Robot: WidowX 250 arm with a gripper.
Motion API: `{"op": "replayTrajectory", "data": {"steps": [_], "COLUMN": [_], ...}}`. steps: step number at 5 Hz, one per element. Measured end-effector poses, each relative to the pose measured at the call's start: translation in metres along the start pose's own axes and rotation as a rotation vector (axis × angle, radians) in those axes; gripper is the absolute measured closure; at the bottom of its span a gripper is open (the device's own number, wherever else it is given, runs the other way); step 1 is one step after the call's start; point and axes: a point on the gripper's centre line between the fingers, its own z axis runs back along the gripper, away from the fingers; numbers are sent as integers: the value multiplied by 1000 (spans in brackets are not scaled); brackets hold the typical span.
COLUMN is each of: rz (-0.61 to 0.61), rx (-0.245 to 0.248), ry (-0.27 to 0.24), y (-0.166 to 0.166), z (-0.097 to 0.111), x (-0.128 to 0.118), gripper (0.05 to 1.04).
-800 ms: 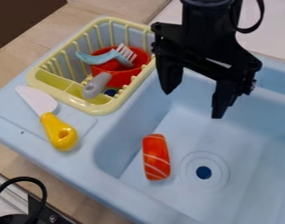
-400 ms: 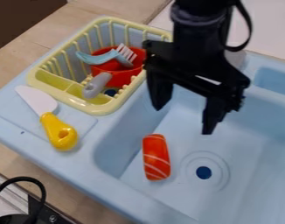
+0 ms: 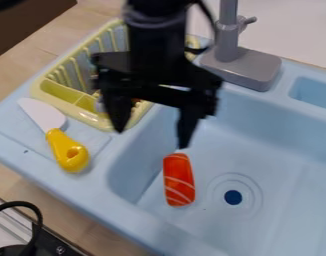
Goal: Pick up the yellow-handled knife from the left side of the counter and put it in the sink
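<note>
The claw (image 3: pixel 151 139) hangs empty, jaws spread, over the sink's (image 3: pixel 279 150) left edge. Nearest below lies the orange piece (image 3: pixel 179 180), on the basin floor by its left wall, drain (image 3: pixel 233 197) beside it. The rack (image 3: pixel 67 95) sits at the sink's upper-left corner, knife (image 3: pixel 64 149) just below it.

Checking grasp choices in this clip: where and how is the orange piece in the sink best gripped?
Probably around the middle of the orange piece, from above, with the tool closing across its two long sides. It lies flat and is clearly longer than wide, and the open basin floor on its right leaves room; the basin's left wall is nearer.
</note>
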Motion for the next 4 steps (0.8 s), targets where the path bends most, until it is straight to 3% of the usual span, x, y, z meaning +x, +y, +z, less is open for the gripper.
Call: {"op": "replayTrajectory", "data": {"steps": [1,2,4], "rz": [189,287,395], "rx": [79,106,64], "ry": [-16,-24,-31], "y": [21,37,54], "z": [1,6,-3], "x": [-10,-20,-25], "gripper": [86,86,86]}}
